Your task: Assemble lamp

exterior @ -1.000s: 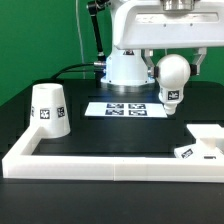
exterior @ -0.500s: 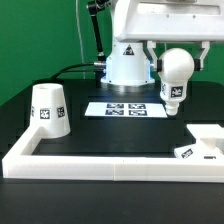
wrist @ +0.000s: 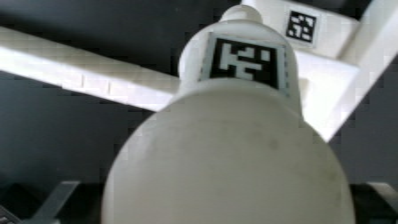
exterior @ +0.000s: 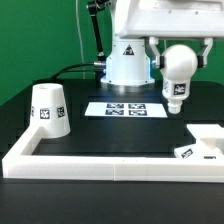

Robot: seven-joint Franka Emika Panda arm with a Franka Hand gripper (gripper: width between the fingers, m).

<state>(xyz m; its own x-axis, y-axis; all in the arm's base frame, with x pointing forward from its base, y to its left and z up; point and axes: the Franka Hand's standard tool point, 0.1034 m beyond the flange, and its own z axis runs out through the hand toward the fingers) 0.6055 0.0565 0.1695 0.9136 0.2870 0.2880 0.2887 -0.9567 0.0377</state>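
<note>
Exterior view, near to far: white border rail (exterior: 110, 165) runs across 6 o'clock and turns back at its left end; its right end is cut by the frame. Lamp base (exterior: 205, 138) lies flat at 4 o'clock just behind the rail, right part out of frame, one tag visible on its near corner, so full outline unknown. Shade (exterior: 47, 108) stands at 9 o'clock on the black table (exterior: 120, 135), wide end down, well apart from the other parts. Marker board (exterior: 127, 108) lies flat near centre. Bulb (exterior: 177, 75) is at 2 o'clock, round head up, tagged stem down, just to the exterior view's right of the marker board. Gripper (exterior: 179, 56) is pinching the bulb's round head, dark fingers (exterior: 155, 48) either side. Stem tip looks clear of the table, but the gap isn't readable from this angle. Arm pedestal (exterior: 127, 65) sits at 12 o'clock; upper arm is cropped. Wrist view: bulb fills most of the picture and hides the table under it; only slivers of finger show at the corners, contact faces hidden. A blurred white tagged part beyond the stem tip looks like the base, can't confirm.
</note>
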